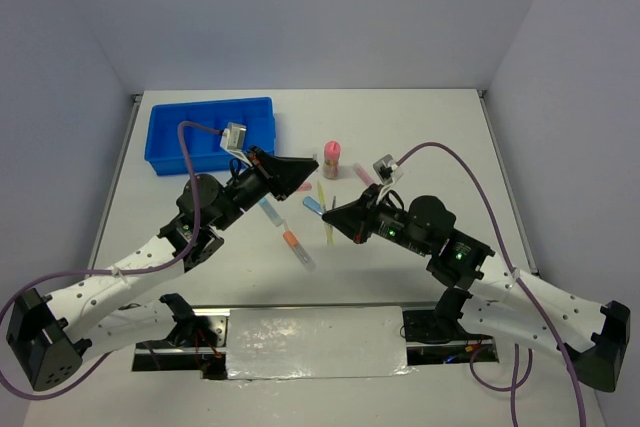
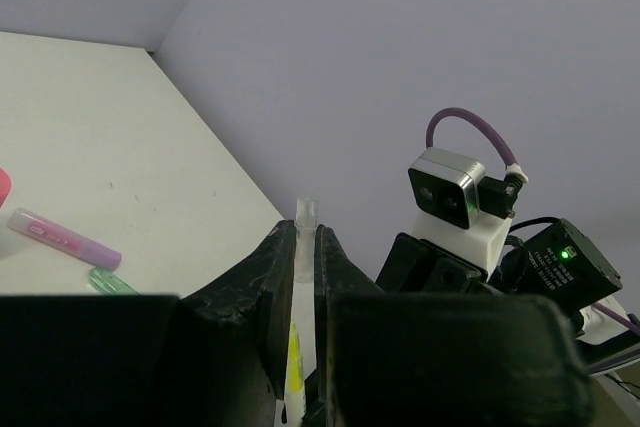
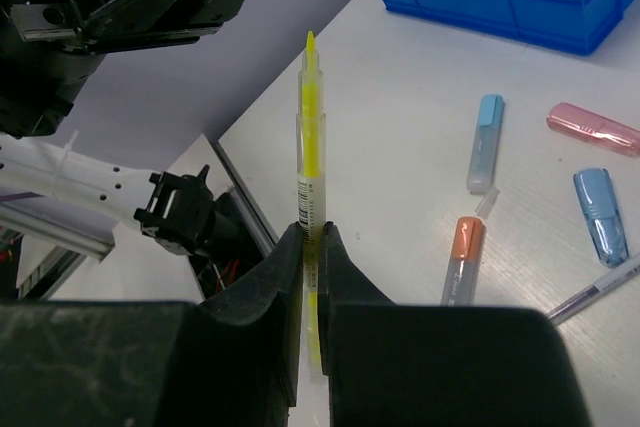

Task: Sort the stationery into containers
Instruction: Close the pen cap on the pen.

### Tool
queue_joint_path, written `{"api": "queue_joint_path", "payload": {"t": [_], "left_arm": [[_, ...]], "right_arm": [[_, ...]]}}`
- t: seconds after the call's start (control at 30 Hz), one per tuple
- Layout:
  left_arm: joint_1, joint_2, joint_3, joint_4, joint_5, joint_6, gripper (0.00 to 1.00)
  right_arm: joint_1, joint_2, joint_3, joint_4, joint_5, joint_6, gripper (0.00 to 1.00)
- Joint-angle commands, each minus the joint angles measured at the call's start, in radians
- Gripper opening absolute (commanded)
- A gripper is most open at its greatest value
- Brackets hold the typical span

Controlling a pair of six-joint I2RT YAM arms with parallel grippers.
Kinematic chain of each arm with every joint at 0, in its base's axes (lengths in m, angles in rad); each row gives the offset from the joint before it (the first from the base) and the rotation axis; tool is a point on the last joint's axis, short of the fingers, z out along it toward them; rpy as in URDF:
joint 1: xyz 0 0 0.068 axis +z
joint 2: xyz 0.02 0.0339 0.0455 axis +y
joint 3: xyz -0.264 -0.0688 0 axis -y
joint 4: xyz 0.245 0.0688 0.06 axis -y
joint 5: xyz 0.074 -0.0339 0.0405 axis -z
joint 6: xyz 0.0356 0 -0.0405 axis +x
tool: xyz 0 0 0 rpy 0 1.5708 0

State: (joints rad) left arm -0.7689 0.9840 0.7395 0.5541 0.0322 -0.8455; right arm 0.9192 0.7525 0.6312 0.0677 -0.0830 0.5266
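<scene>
- Well, the white table [image 1: 420,137] fills my top view, with both arms reaching in from the lower corners.
- The blue tray [image 1: 190,163] sits at 11 o'clock on the table, well apart from my right gripper.
- My left gripper [image 2: 305,237] is pressed almost together on a thin clear stick [image 2: 307,212], whose end pokes out past the fingertips. Yellow shows lower in the gap, and I cannot tell whether it belongs to that stick.
- My right gripper [image 3: 311,237], near the table's centre, pinches a yellow pen [image 3: 311,127] low on its barrel. The tip is free in the air, pointing at about 11 o'clock toward the left gripper.
- A pink-capped cylinder [image 1: 331,159] stands upright at 12 o'clock from the right gripper.
- Lying loose on the table, apart from one another, are a blue marker [image 3: 486,142], an orange marker [image 3: 462,257] and a pink marker [image 3: 592,129].
</scene>
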Motion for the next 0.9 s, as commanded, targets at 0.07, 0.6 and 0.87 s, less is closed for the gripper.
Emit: {"api": "queue_joint_path", "payload": {"t": [0.07,0.6,0.87], "left_arm": [[0.003,-0.021,0.001,0.069,0.011,-0.004,0.0],[0.003,-0.005,-0.02,0.084,0.015,-0.001,0.01],[0.003,-0.011,-0.034,0.083,-0.012,0.002,0.02]], "right_arm": [[0.01,0.008,0.059,0.066,0.0,-0.02,0.0],[0.01,0.031,0.074,0.064,0.032,-0.016,0.0],[0.01,0.028,0.073,0.063,0.02,-0.013,0.0]]}}
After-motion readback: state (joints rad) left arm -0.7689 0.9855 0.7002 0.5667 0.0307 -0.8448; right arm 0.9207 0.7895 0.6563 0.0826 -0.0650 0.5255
